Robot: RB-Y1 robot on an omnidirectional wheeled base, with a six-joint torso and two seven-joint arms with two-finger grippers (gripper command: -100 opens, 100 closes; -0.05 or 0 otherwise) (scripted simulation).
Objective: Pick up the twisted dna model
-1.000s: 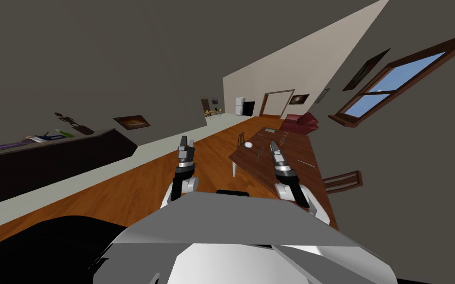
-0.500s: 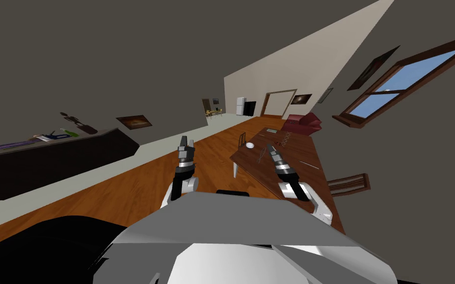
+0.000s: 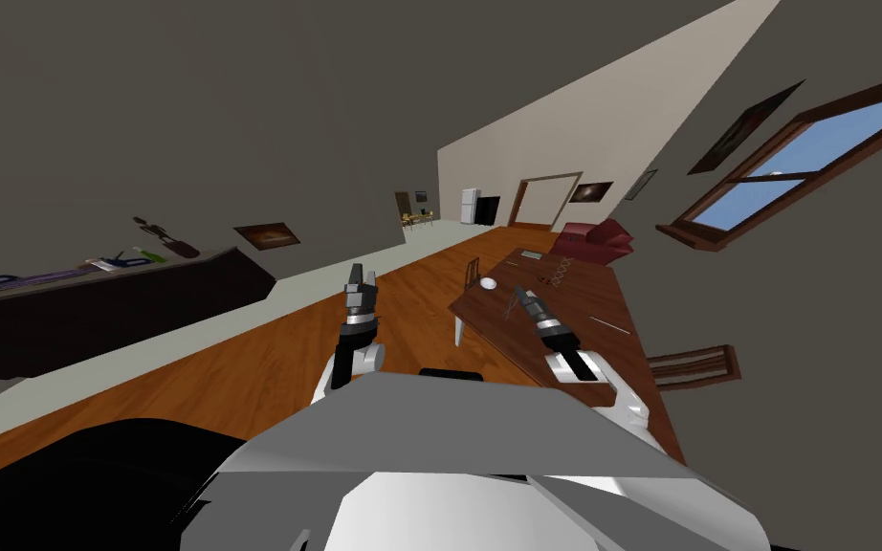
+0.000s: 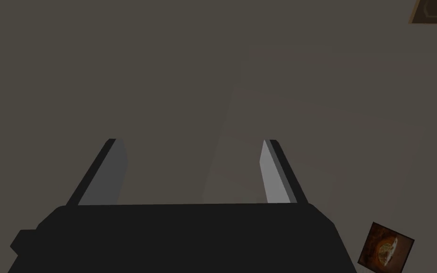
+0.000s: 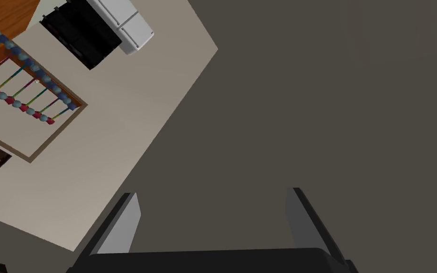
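So far nothing of the pick is done: the twisted dna model (image 5: pixel 31 112) lies untouched, and the whole of the reach, the closing and the lift is left, as I judge it.

Both tools are empty. My right tool (image 3: pixel 522 295) hangs over the near part of the brown tabletop (image 3: pixel 583 330), and its wrist camera shows the two fingers spread wide with only bare wall between them. My left tool (image 3: pixel 360 277) is raised over the wooden floor at about nine o'clock from the right one, well apart from the tabletop, with its fingers likewise spread and nothing held.

From the head camera the model reads as a thin two-railed shape lying on the near part of the tabletop, just left of the right tool's fingertips. A small white round thing (image 3: pixel 488 283) sits near the tabletop's left edge, at around ten o'clock from that tool.

Through the right wrist camera the model is plainer: two rails of blue and red beads joined by coloured rungs. It lies well off to one side of the fingers, beyond their tips, not between them. I reckon the right hand has to swing toward the model and tip downward before the fingers can straddle it.
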